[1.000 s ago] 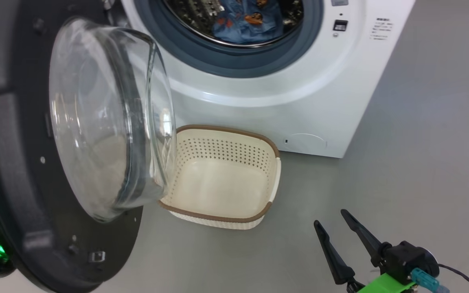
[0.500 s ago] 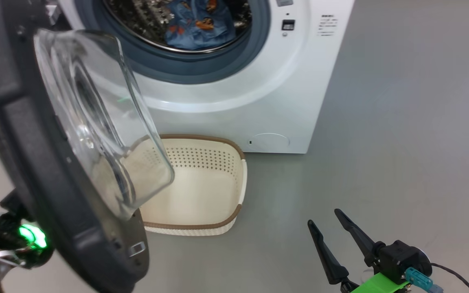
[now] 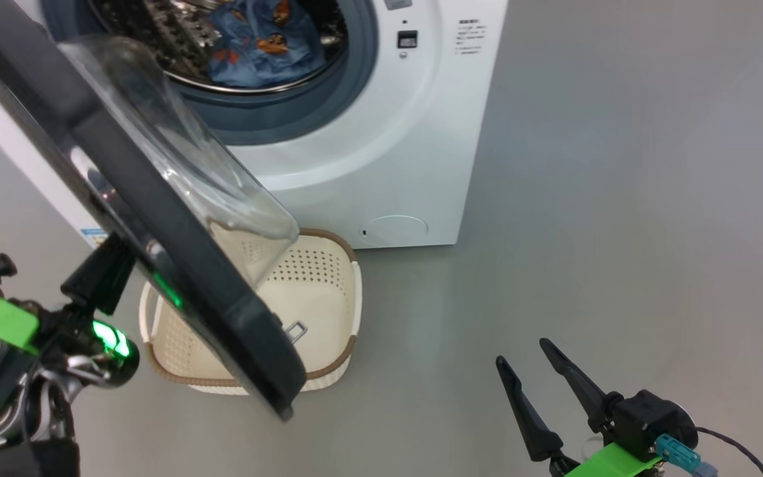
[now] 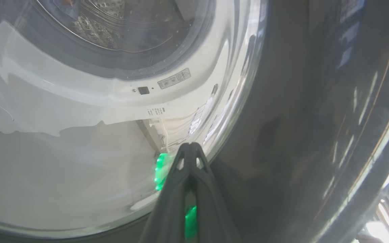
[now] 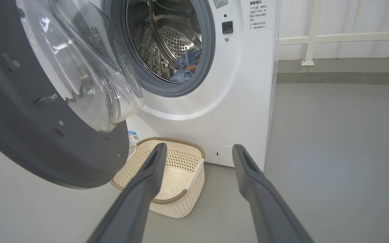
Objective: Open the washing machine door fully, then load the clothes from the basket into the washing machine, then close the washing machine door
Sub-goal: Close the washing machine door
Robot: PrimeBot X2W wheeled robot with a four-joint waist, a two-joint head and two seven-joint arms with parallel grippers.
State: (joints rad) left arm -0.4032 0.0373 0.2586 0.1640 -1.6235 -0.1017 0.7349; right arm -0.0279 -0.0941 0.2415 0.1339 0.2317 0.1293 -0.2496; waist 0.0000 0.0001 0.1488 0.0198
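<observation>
Head view first. Panned a little, so ignoring the washing machine [image 3: 368, 165] sliding sideways in frame. Still, seeing the washing machine door [image 3: 222, 311] nearly edge-on now, versus its broad inner face a second ago, so reading that as swung a good way toward shut. Can make out the clothes [image 3: 255, 46] in the drum and the basket [image 3: 315, 278] on the floor looking empty, so calling loading done and closing under way. Spotted the left gripper [image 3: 100, 271] tucked behind the door's outer side. Also the right gripper [image 3: 522, 351] low right, jaws spread wide, holding nothing.

Left wrist view. Looking along the left gripper [image 4: 190, 158]: jaws pinched together on nothing, tip right up against the door [image 4: 299, 118] where glass meets black rim. Probably pushing, not gripping.

Right wrist view. Worth watching the door's [image 5: 46, 145] bottom edge hanging over the near-left corner of the basket [image 5: 177, 199]. Looks clear of it, but can't swear to that. Seeing the clothes [image 5: 186, 65] well back past the gasket, so nothing to pinch. Loads of bare floor [image 5: 333, 152] off to the right for keeping the right gripper [image 5: 198, 147] out of the swing.
</observation>
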